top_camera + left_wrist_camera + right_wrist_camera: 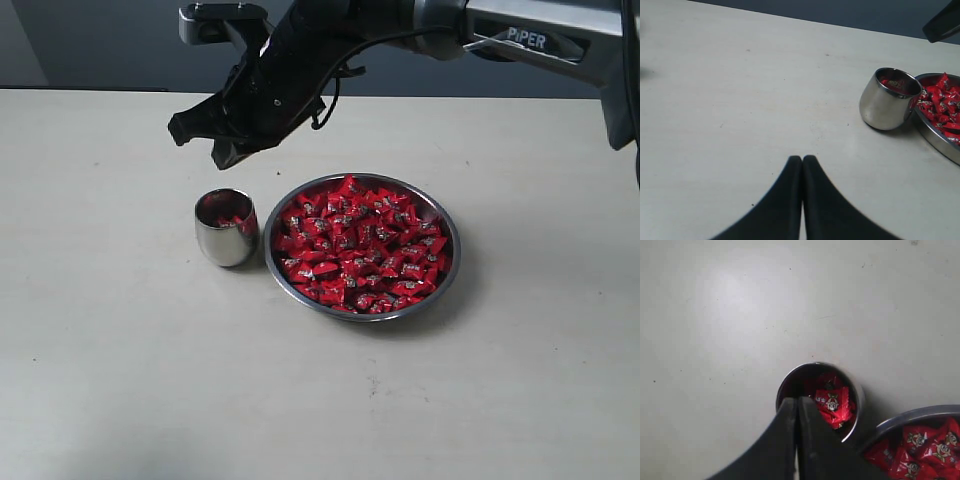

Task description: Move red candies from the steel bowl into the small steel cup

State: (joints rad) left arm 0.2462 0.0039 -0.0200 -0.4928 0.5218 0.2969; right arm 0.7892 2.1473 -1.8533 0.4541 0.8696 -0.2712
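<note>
The small steel cup (226,228) stands just left of the steel bowl (452,250), which is heaped with red candies (360,245). A few red candies (832,402) lie inside the cup (855,390). My right gripper (198,143) hangs above the cup and slightly behind it. In the right wrist view its jaws (796,400) are shut, with nothing between them. My left gripper (802,157) is shut and empty, high over bare table, well off from the cup (887,100) and the bowl (935,140). The exterior view does not show it.
The pale tabletop (120,380) stretches wide around the cup and bowl. The right arm (520,35) reaches in from the upper right above the bowl. A dark wall runs along the table's far edge.
</note>
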